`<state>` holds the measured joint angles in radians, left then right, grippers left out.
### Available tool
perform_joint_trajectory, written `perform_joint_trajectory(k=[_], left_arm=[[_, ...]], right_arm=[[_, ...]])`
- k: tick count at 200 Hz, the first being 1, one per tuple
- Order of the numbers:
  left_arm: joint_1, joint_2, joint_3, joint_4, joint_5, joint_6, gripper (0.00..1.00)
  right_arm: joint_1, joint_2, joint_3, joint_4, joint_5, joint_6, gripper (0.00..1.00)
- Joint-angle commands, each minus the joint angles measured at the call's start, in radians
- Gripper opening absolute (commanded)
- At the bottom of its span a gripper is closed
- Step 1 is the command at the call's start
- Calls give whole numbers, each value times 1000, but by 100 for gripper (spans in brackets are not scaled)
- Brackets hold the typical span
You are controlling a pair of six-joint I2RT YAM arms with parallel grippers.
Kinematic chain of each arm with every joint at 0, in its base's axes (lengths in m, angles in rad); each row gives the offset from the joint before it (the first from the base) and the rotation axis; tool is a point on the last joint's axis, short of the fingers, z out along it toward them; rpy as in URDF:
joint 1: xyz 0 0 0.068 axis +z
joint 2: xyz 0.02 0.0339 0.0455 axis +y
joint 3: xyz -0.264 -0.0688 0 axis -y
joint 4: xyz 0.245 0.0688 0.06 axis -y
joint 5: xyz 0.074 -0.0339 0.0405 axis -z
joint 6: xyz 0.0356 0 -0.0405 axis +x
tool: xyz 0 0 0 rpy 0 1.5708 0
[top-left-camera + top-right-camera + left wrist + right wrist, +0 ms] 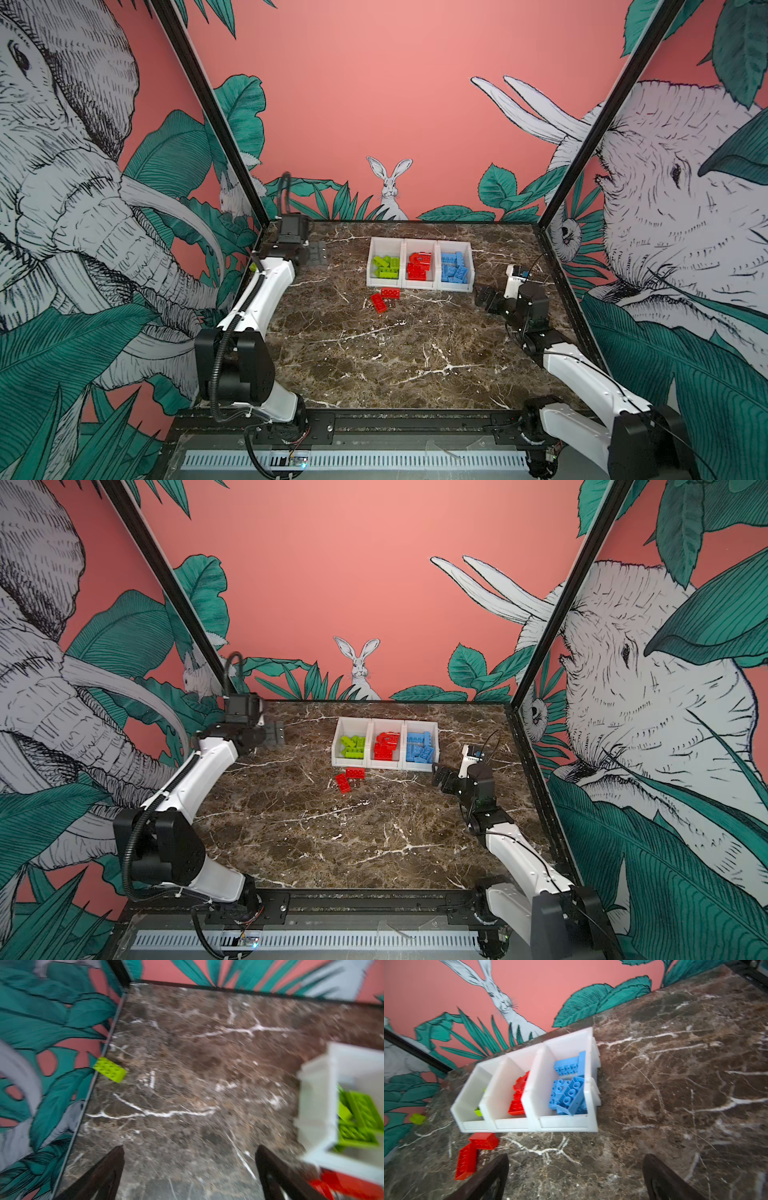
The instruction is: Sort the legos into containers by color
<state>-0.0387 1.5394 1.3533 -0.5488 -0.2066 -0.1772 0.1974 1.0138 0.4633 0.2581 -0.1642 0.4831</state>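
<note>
Three joined white containers (419, 284) stand at the back middle of the table. The left one holds lime green legos (386, 267), the middle one red legos (419, 266), the right one blue legos (454, 268). Two red bricks (390, 293) (378, 302) lie on the marble just in front of the containers, also seen in the right wrist view (483, 1140). One lime green brick (109, 1072) lies against the left wall. My left gripper (316, 254) hovers open and empty left of the containers. My right gripper (482, 297) is open and empty near the blue container's front right corner.
Painted side walls with black frame posts close the table in on the left (232, 166) and right (573, 249). The lone green brick (252, 266) sits tight against the left wall. The marble tabletop (395, 357) stretches from the containers to the front edge.
</note>
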Motion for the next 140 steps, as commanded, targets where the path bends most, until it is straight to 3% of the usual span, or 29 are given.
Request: perform_joint_trajectory(k=[1,16,32,66,122,140], left_arm=[[57,40,29,18,25,17,99],[83,100,60,26,14,40,99],[134,184,94,37,96,19,99],[187,337,166,56,162,-16,99],[202,364,149,116,-1,-28,99],[254,391,175,144,116,-24,99]], right_arm=[[-1,-68,41,19,-143,21,98],[-1,-121,51,-42,-178,24,98],[-2,-172,44,-99,-207,11,98],[0,-281,21,-253,-217,-28,98],[1,-411,-42,-352,-220,-22,98],[1,-415,-61,-340,-219,-8,98]])
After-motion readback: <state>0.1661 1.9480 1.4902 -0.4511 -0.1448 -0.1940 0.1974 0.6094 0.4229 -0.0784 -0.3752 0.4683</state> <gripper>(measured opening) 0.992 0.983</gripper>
